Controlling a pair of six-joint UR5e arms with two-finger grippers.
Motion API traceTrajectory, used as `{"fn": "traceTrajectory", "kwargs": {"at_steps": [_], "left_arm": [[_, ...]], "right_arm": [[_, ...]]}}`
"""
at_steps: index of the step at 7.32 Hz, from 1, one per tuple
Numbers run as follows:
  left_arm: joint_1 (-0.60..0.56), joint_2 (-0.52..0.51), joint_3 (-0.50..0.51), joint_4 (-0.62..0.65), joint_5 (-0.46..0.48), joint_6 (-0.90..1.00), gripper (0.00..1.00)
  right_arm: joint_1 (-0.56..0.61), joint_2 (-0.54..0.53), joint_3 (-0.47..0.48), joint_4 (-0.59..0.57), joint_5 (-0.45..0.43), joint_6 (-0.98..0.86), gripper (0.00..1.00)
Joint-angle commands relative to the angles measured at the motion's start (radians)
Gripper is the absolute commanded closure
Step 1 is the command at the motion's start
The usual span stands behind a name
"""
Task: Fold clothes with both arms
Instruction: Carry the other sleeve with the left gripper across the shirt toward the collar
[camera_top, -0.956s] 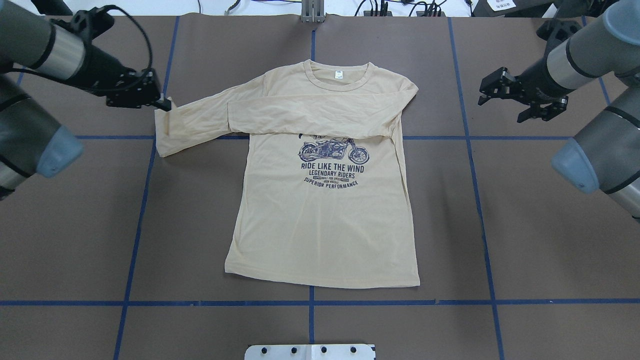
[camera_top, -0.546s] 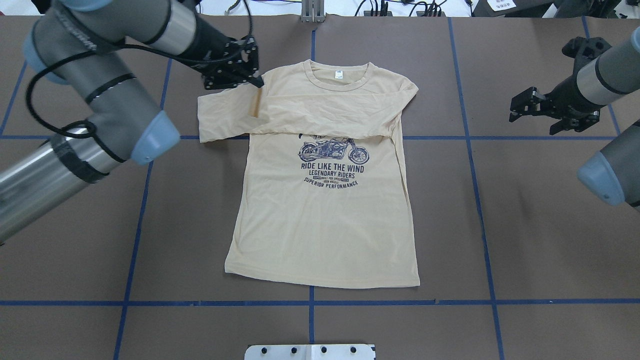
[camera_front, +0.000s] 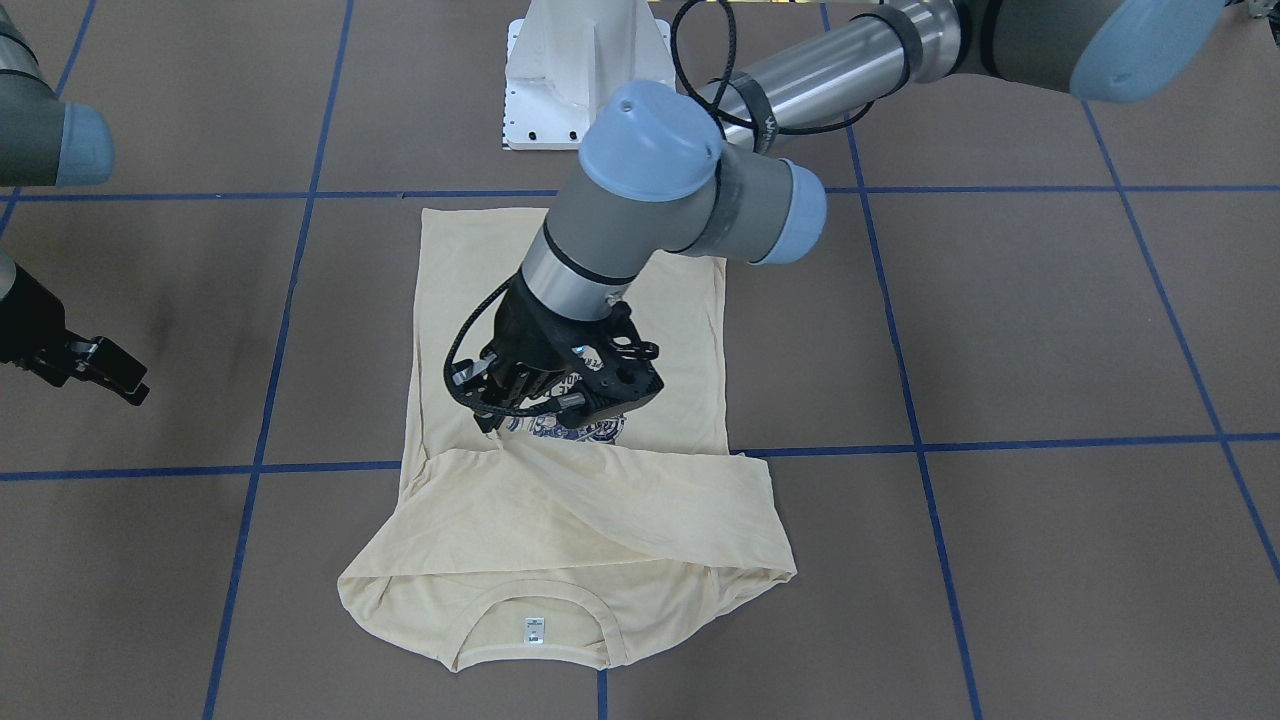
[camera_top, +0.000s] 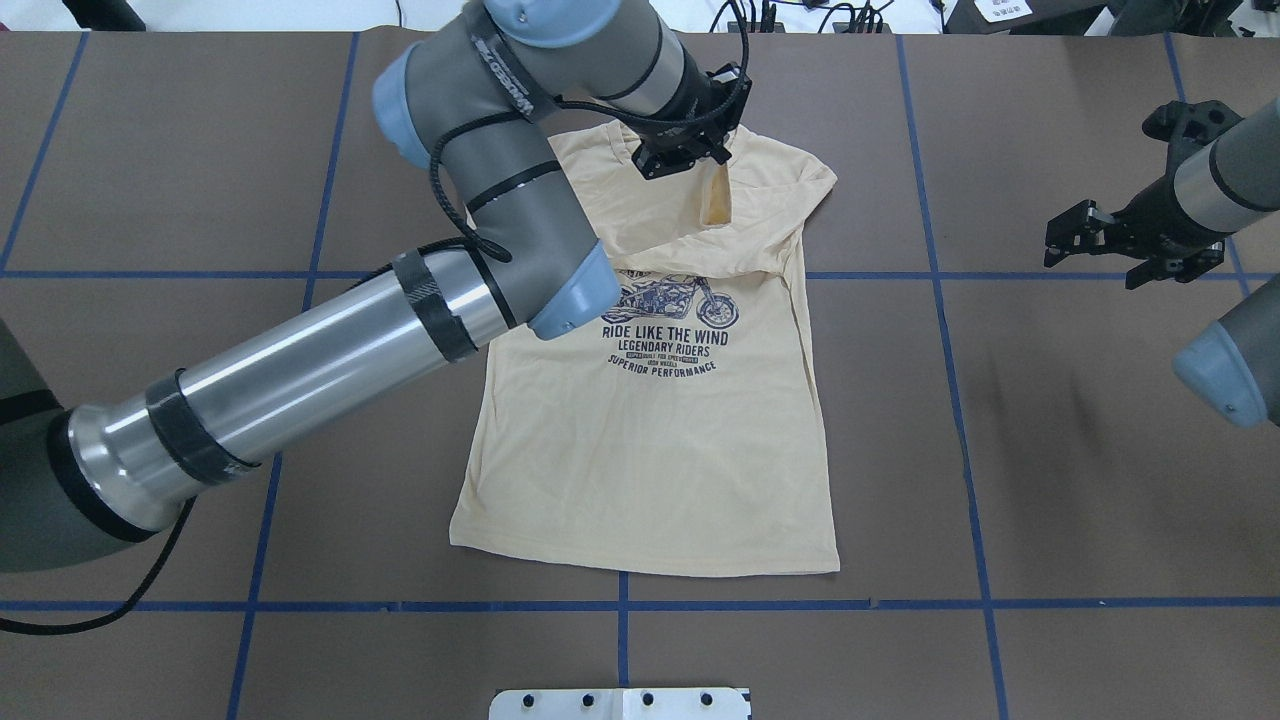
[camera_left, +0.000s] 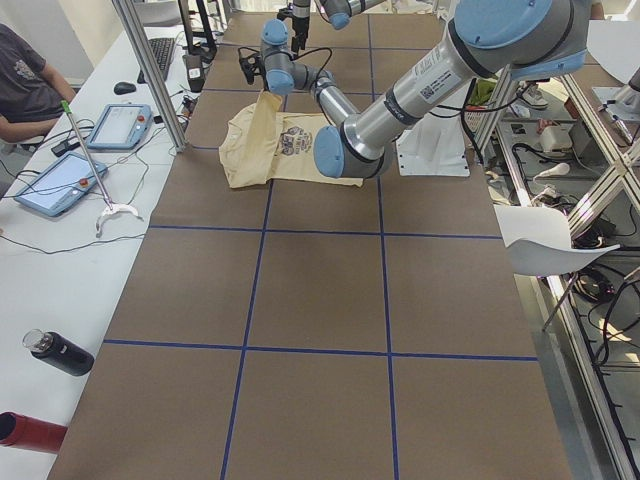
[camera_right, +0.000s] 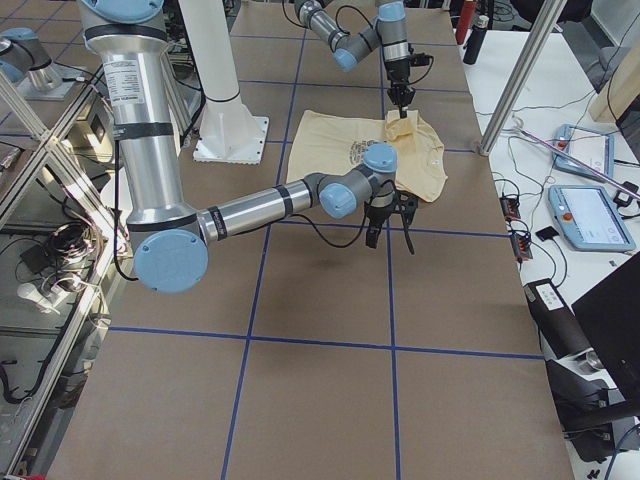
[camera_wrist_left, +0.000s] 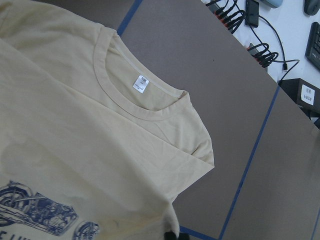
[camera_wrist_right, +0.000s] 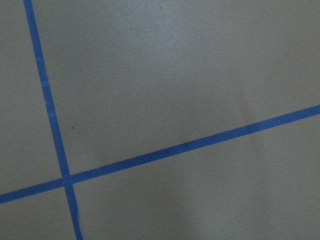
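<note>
The pale yellow shirt (camera_top: 650, 450) lies flat, print (camera_top: 665, 335) up, collar at the far side. Its other sleeve lies folded across the chest (camera_front: 560, 500). My left arm reaches across it, and the left gripper (camera_top: 712, 165) hangs above the collar area, shut on a sleeve cuff (camera_top: 717, 198) that dangles from it. From the front, the left gripper (camera_front: 495, 425) is over the print. The left wrist view shows the collar and white neck tag (camera_wrist_left: 140, 84). My right gripper (camera_top: 1100, 250) is open, off the shirt to the right, over bare table (camera_wrist_right: 175, 75).
Blue tape lines (camera_top: 960, 400) cross the brown table. The white pedestal base (camera_front: 580, 70) stands at the near edge behind the hem. Side benches hold tablets (camera_left: 120, 125), a black bottle (camera_left: 60, 352), cables and a seated person (camera_left: 25, 75).
My left gripper has carried the sleeve cuff from the table left of the shirt rightward, across to above the collar. The right gripper has drawn back to the right and a little nearer.
</note>
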Motion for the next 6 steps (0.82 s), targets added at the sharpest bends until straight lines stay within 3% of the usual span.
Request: {"fn": "traceTrajectory", "kwargs": {"at_steps": [1, 4, 5, 6], "left_arm": [[0.064, -0.085, 0.116, -0.005, 0.088, -0.008, 1.0], [0.119, -0.152, 0.237, -0.069, 0.208, -0.082, 1.0], [0.129, -0.159, 0.252, -0.095, 0.246, -0.14, 0.84], [0.132, -0.171, 0.266, -0.1, 0.262, -0.146, 0.29]], "right_arm": [[0.004, -0.022, -0.012, -0.002, -0.001, -0.05, 0.02], [0.003, -0.026, -0.027, -0.002, -0.001, -0.052, 0.01], [0.003, -0.024, -0.034, -0.002, -0.001, -0.052, 0.02], [0.001, -0.023, -0.035, -0.002, -0.001, -0.051, 0.01]]}}
